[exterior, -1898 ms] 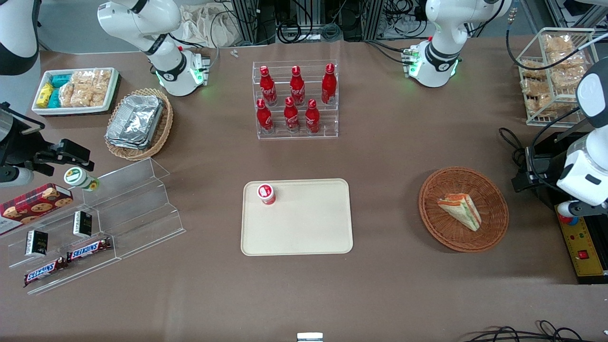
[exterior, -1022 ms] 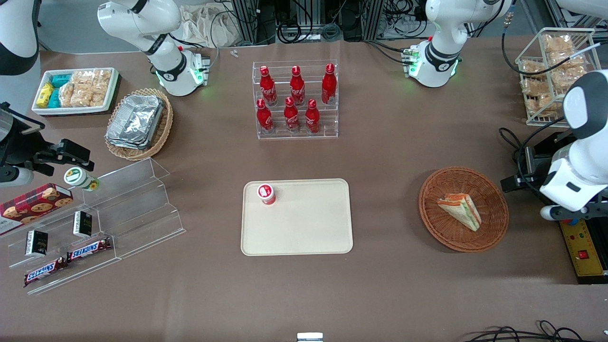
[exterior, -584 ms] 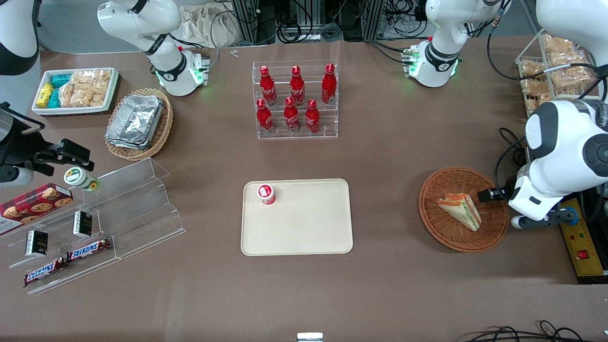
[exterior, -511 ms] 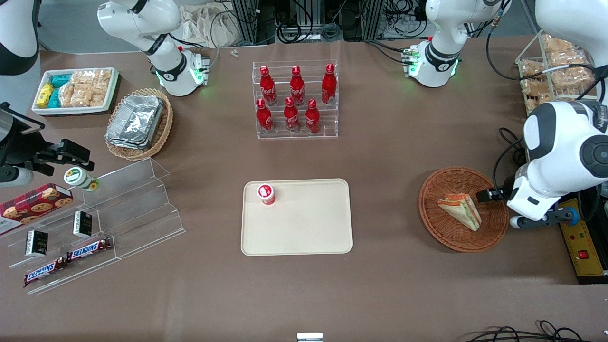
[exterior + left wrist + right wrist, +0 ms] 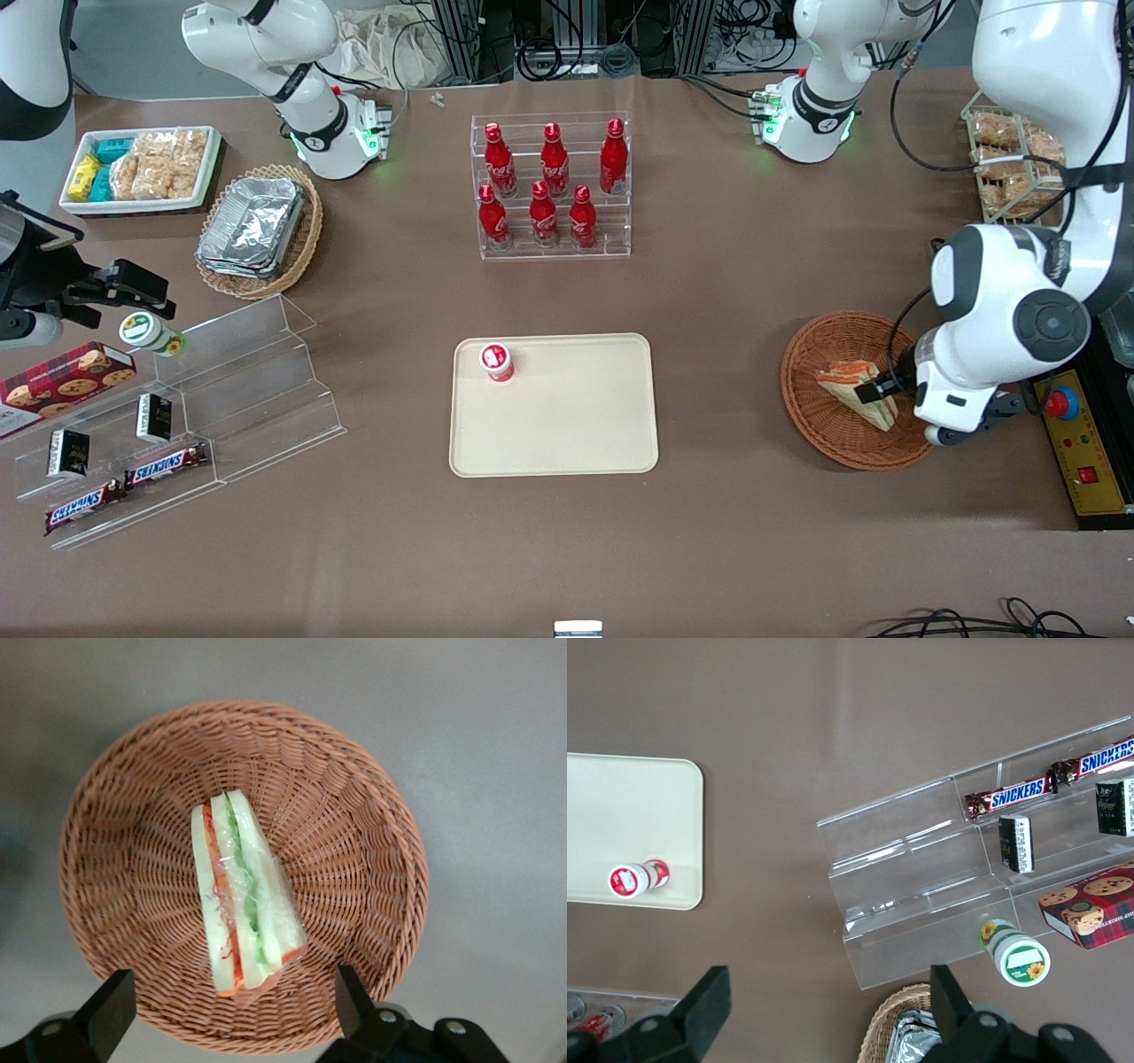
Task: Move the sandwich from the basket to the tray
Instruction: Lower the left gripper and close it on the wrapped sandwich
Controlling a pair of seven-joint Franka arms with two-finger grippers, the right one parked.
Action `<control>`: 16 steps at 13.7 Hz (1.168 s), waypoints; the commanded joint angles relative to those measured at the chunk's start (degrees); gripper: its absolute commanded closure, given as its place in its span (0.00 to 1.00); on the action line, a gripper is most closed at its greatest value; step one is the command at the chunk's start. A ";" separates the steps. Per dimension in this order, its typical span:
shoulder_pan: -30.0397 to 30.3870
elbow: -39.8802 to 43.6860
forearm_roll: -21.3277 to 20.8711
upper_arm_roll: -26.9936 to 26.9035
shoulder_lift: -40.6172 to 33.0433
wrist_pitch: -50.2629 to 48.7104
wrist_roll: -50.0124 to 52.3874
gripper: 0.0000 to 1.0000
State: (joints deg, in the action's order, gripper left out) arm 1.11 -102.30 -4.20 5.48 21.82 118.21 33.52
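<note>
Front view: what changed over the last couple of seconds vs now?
The left arm swung in from the working arm's end of the table, bringing its tool over the basket. The tool is open above the sandwich and has not taken hold of it. The sandwich lies in the basket as before. The tray and the small red-and-white bottle on it stayed put.

A wide table [image 5: 726,283] with a plain brown top fills nearly the whole front view, evenly lit and with only soft shadows. Along its edge farthest from the front camera stand metal frame racks [image 5: 567,35] hung with black cables [image 5: 540,58], and a crumpled pale cloth bag [image 5: 390,44] lies there toward the parked arm's end
</note>
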 commanded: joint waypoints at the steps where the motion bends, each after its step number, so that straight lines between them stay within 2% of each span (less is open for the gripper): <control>1: 0.21 -1.14 0.42 -0.12 0.06 0.71 6.79 0.00; 4: 0.30 -2.37 0.34 -0.21 0.85 1.75 9.37 0.00; 8: 0.82 -3.25 0.42 -0.12 3.48 6.67 17.62 0.00; 14: 1.18 -7.73 -0.72 -0.21 4.37 12.47 19.57 0.00; 16: 1.18 -8.09 -0.81 -0.30 4.46 13.10 19.39 0.04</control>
State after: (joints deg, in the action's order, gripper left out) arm 1.96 -108.27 -4.22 5.03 27.32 129.21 51.77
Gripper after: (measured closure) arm 0.004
